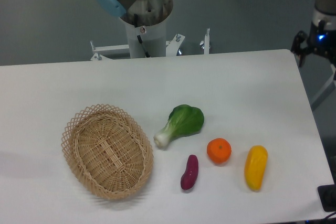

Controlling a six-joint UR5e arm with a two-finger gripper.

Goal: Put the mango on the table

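The mango [255, 167] is a long yellow fruit shading to orange at its upper end. It lies on the white table [236, 82] at the front right, right of the round orange [219, 150]. My gripper [315, 43] is at the far right edge, beyond the table's right side and far from the mango. Only its dark body with a blue light shows. Its fingers are not clear, so I cannot tell whether it is open or shut.
A woven wicker basket [84, 153] with nothing in it stands at the front left. A green bok choy [181, 123] lies mid-table. A small purple sweet potato [189, 172] lies left of the orange. The arm's base column [144, 24] stands behind the table's back edge.
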